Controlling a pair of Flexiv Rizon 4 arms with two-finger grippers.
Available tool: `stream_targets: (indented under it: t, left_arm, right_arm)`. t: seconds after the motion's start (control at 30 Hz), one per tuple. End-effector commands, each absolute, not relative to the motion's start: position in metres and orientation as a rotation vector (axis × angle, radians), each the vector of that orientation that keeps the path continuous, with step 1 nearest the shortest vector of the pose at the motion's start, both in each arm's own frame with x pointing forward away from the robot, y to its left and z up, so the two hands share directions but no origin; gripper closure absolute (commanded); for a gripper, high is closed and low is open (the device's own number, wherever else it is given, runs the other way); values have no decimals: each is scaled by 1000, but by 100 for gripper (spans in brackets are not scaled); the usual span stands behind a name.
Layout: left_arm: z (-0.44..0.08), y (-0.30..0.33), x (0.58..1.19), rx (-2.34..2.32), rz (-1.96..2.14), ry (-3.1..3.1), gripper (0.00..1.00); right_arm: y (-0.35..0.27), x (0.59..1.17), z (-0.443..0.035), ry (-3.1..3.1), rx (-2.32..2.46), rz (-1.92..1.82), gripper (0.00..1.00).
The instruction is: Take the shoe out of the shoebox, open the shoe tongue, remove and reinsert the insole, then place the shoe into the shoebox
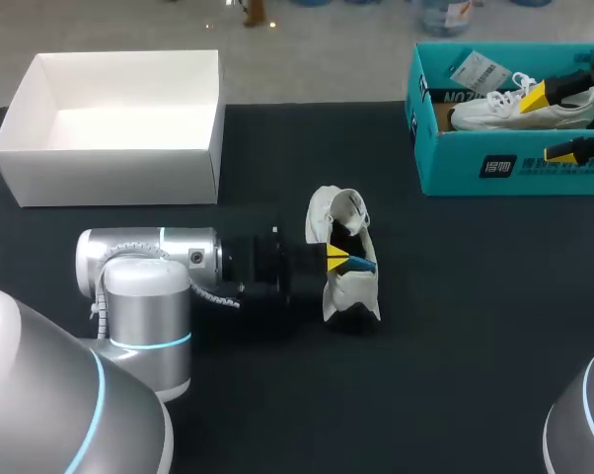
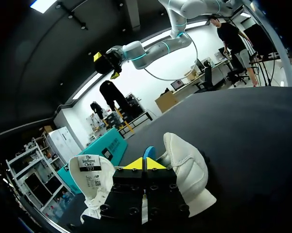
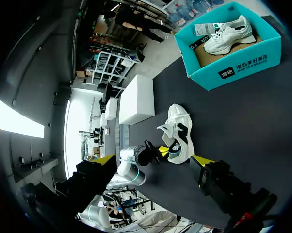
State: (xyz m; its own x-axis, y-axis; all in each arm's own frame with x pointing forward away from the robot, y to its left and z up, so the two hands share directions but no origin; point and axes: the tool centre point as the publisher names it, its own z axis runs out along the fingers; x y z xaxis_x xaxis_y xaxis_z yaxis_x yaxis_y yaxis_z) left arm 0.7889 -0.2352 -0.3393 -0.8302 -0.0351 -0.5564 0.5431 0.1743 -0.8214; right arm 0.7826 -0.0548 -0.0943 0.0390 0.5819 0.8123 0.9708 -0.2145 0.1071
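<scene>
Shoe (image 1: pixel 329 212) is standing upright on the surface (image 1: pixel 455 326) left of the shoebox (image 1: pixel 455 163), my level left arm's tool (image 1: pixel 338 259) pinching its blue insole (image 1: pixel 364 264), white tongue (image 2: pixel 90 177) flopping open. Right tool (image 1: pixel 549 124) is hanging open above the shoebox. Two shoes, second shoe (image 1: pixel 494 111) inside it; two boxes, white box (image 1: pixel 110 168) far left.

White shoe (image 1: pixel 348 288) at mid-table, long axis running away from the robot, mouth spread wide and dark inside. Tongue (image 2: pixel 90 177) folded out and back, its printed label facing up. A strip of blue insole (image 1: pixel 363 264) shows in the opening. Whether it is seated or partly lifted, cannot tell. Teal shoebox (image 1: pixel 475 168) sits at the far right edge, lidless, well apart from the shoe, with a second white shoe (image 1: pixel 519 109) sitting inside upright.
</scene>
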Motion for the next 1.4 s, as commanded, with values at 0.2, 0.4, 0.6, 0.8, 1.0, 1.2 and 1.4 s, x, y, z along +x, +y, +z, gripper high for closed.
stream_targets:
  t: [0.2, 0.4, 0.6, 0.8, 1.0, 1.2, 1.4]
  left_arm:
    - [-338, -240, 787, 473, -1709, 2025, 92]
    - [-325, -233, 780, 478, -1730, 2013, 13]
    - [-327, -232, 782, 473, -1730, 2024, 23]
    - [-333, -236, 781, 474, -1740, 2050, 56]
    - [-339, -240, 781, 478, -1740, 2071, 83]
    - [-343, -241, 783, 485, -1734, 2091, 100]
    - [-355, -241, 785, 486, -1685, 2145, 100]
  right_arm:
    - [-54, 783, -95, -1563, -1844, -1054, 0]
    - [-54, 783, -95, -1563, -1844, -1054, 0]
    - [-54, 783, -95, -1563, -1844, -1054, 0]
    - [-54, 783, -95, -1563, -1844, -1054, 0]
    - [-54, 783, -95, -1563, -1844, -1054, 0]
    - [-54, 783, -95, -1563, -1844, -1054, 0]
    - [-54, 783, -95, -1563, -1844, -1054, 0]
